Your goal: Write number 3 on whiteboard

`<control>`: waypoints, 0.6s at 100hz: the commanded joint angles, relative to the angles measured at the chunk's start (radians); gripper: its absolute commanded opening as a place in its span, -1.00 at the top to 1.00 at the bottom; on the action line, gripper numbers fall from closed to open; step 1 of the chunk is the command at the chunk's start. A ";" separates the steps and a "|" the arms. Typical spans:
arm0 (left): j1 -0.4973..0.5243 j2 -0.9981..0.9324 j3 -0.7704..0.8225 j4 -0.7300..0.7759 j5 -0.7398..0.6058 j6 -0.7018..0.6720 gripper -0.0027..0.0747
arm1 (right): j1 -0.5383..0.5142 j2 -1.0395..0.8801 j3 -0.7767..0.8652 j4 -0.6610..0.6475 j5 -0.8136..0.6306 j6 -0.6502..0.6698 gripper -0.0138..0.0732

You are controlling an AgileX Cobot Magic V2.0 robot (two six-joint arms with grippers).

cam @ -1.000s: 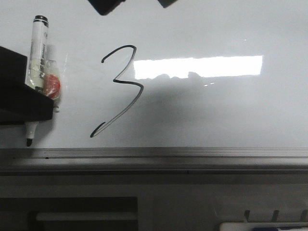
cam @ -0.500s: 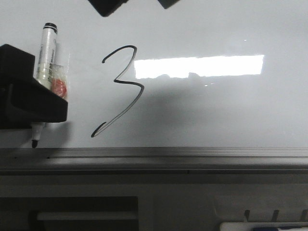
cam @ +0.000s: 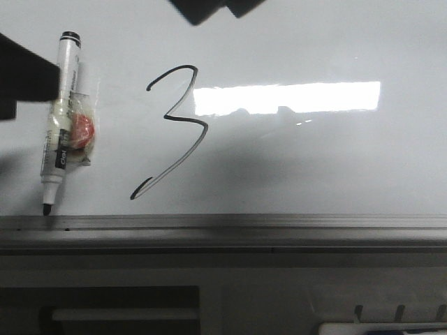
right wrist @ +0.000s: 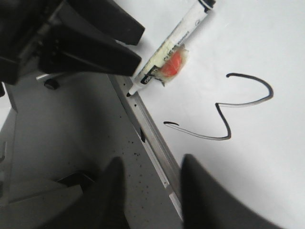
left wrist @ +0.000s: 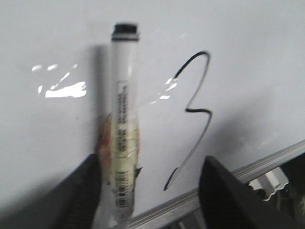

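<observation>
**Numeral drawn; marker lies free between spread left jaws**

The whiteboard [cam: 314, 160] carries the number 3 [cam: 172, 132], complete, right of the marker pen [cam: 60, 118]. The pen lies flat, long axis near upright, tip at the frame edge [cam: 230, 225]. The left gripper [left wrist: 150, 191] is nearer; its jaws stand spread, the pen between them, untouched. The right gripper [right wrist: 150, 191] hangs apart, jaws spread and empty
</observation>
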 commanded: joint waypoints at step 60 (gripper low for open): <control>0.002 -0.795 0.045 0.471 0.249 0.001 0.99 | 0.002 -0.629 0.757 -0.042 -0.988 -0.008 0.78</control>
